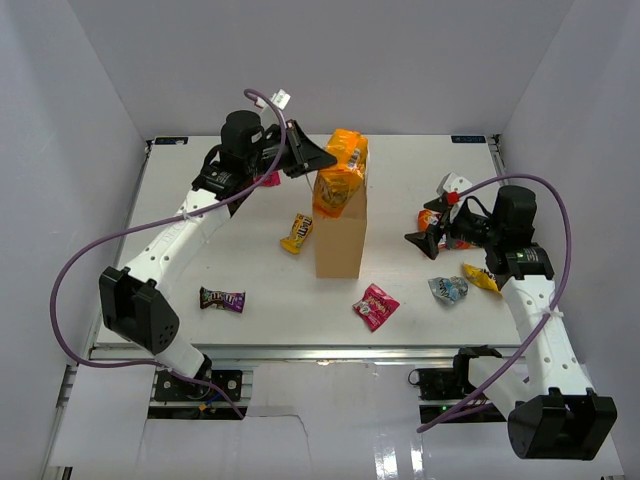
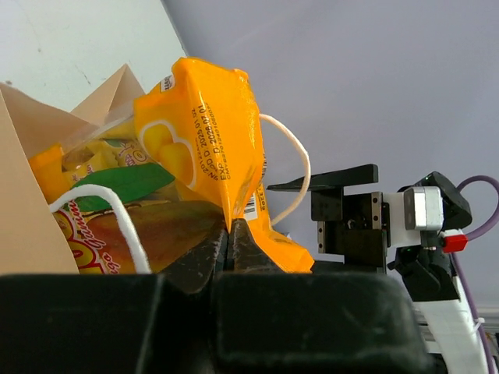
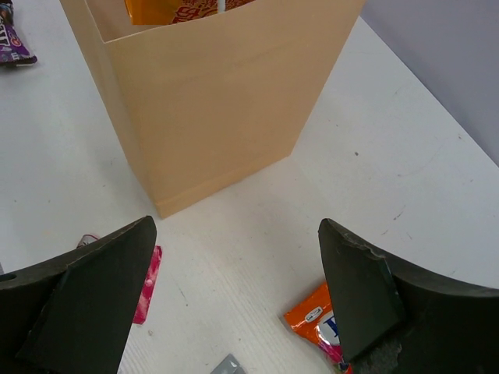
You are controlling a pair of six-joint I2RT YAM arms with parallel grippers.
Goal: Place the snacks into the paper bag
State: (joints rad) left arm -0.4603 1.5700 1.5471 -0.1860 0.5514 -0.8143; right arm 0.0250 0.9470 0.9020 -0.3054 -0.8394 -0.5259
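The tall tan kraft paper bag [image 1: 338, 240] stands upright with white cord handles [image 2: 300, 167], stuffed with glossy orange-yellow packets whose red lettering is too partial to read. A crinkly orange packet [image 2: 204, 132] juts from the bag's mouth, showing an "EXP" date stamp and a barcode. The left gripper [image 2: 230, 238] is pinched tight on the packet's left side. Right of the bag, the right gripper [image 3: 234, 300] hovers with jaws spread wide and empty, near a small orange packet [image 3: 316, 319]. A yellow packet [image 1: 297, 232] and a dark purple-brown packet [image 1: 222, 299] lie left of the bag, and a pink packet [image 1: 375, 306] lies in front.

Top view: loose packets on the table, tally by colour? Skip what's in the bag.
yellow packets: 2
dark purple packet: 1
pink packet: 1
silvery blue packet: 1
orange packet: 1
Total: 6. A pink scrap under the left arm and a white item past the right end effector are unclear.
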